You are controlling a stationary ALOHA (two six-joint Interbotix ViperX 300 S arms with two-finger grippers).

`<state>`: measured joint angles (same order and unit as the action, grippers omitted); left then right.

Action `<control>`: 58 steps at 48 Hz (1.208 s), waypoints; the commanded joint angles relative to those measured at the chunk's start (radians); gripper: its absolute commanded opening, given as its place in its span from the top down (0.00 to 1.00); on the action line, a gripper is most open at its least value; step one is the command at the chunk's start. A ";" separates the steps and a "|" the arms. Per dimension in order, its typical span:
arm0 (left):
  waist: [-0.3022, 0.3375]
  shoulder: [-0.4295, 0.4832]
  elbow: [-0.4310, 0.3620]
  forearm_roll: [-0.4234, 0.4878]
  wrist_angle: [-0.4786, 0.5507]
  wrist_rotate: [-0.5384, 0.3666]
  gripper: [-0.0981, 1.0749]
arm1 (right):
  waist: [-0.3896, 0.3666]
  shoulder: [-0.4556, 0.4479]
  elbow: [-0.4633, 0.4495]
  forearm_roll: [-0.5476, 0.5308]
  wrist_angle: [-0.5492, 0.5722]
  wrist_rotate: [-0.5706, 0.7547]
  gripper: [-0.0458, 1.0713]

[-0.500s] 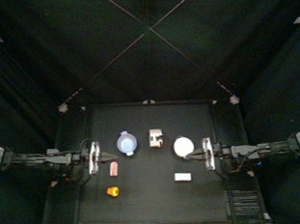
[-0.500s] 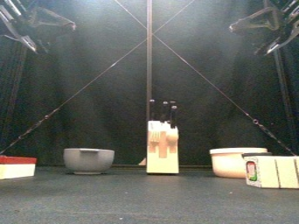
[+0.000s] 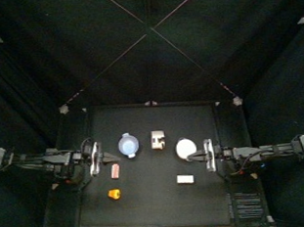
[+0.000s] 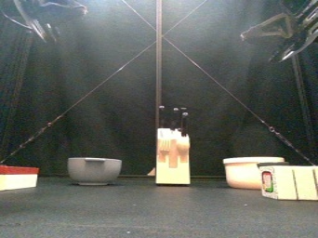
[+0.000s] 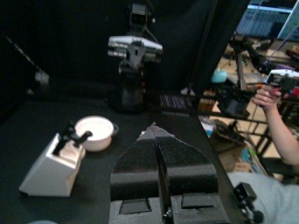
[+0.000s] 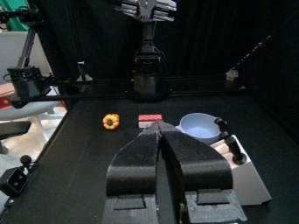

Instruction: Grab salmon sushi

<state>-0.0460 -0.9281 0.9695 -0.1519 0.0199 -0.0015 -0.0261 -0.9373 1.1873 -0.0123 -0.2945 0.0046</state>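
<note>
A: Entry, salmon sushi. Where is it lying?

B: It is lying flat on the black table, on the left half, between the blue bowl behind it and the orange-yellow piece nearer the front edge. In the right wrist view it is showing as a pink-topped piece between that orange piece and the bowl. Nothing is touching it.

A: Why that layout?

B: My reading: the items are sitting well apart so a gripper can come down on one without knocking a neighbour. The knife block is standing mid-table, the white bowl to its right, and the white block toward the front.

A: Grippers?

B: The left gripper is showing its jaws pressed together, holding nothing. The right gripper is likewise looking closed to a point and empty. Both arms are hanging drawn in at the table's side edges, which I take as a rest pose.

A: Sushi relative to them?

B: It is sitting just inboard of the left gripper and slightly nearer the front, while the right gripper is well apart across the table. The left looks the likelier one, and it would need to spread its jaws first. A person's hand is visible beyond the curtains
</note>
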 commanded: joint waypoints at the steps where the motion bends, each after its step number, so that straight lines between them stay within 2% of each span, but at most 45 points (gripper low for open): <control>1: 0.008 0.035 -0.107 -0.041 0.146 0.000 0.94 | -0.003 0.011 -0.018 0.003 -0.009 0.005 0.94; 13: 0.072 0.137 -0.252 -0.127 0.445 -0.006 0.94 | -0.003 0.011 -0.014 0.000 -0.009 0.011 0.94; 19: 0.126 0.164 -0.302 -0.123 0.581 -0.038 0.93 | -0.003 0.011 -0.014 0.000 -0.011 0.011 0.94; 24: 0.147 0.166 -0.322 -0.095 0.653 -0.098 0.92 | -0.003 0.011 -0.014 0.002 -0.009 0.011 0.94; 31: 0.160 0.167 -0.311 0.025 0.755 -0.267 0.92 | -0.008 0.011 -0.011 0.003 -0.009 0.011 0.94; 37: 0.152 0.167 -0.305 0.189 0.851 -0.499 0.92 | -0.009 0.011 -0.011 0.006 -0.009 0.011 0.94; 44: 0.112 0.170 -0.279 0.337 0.877 -0.755 0.92 | -0.014 0.012 -0.009 0.008 -0.009 0.012 0.94; 52: 0.026 0.209 -0.219 0.419 0.902 -1.026 0.92 | -0.015 0.012 -0.008 0.009 -0.009 0.012 0.94; 58: -0.018 0.252 -0.212 0.454 0.939 -1.172 0.92 | -0.015 0.012 -0.008 0.008 -0.009 0.012 0.94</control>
<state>-0.0414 -0.7010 0.7716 0.2684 0.9403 -1.0983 -0.0383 -0.9342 1.1904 -0.0061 -0.2945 0.0153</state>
